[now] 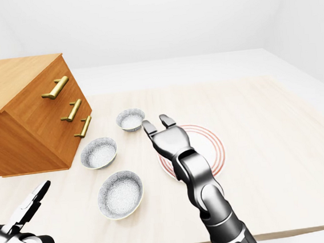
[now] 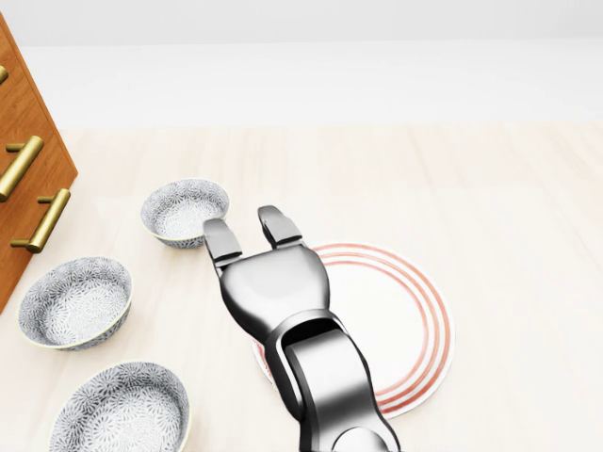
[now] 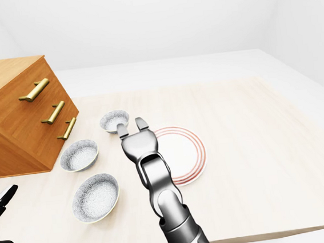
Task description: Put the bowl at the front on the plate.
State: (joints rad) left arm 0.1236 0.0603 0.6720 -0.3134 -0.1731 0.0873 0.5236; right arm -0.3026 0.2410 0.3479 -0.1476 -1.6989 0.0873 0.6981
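The right hand (image 2: 273, 282) is open and holds nothing. In the head view, the top bowl (image 2: 186, 213) sits just left of its fingertips (image 2: 219, 234).

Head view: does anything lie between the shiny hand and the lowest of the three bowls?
No. In the head view only bare table lies between the right hand and the lowest bowl; the left-eye view agrees.

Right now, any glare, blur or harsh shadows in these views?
Head view: sharp, flat light; bright highlights on the shiny right hand, which hides part of the plate. Left-eye view: no blur, only faint shadows under the bowls; the cabinet leans, as through a wide lens.
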